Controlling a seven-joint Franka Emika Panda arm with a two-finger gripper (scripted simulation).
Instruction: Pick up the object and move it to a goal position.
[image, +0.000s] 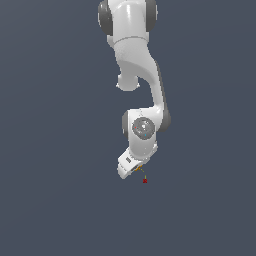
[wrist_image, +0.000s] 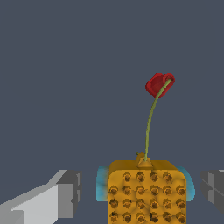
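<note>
Bkgd uniform dark slate-grey in both views; no desk edge or surface discernible, can't tell if anything rests on it.

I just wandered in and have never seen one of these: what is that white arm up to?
It is a simulated robot arm. Its gripper sits around a small orange block, with a finger on either side and a visible gap, so a firm grip is unclear. A thin stem runs from the block to a red piece. In the exterior view a red dot lies just below.
</note>
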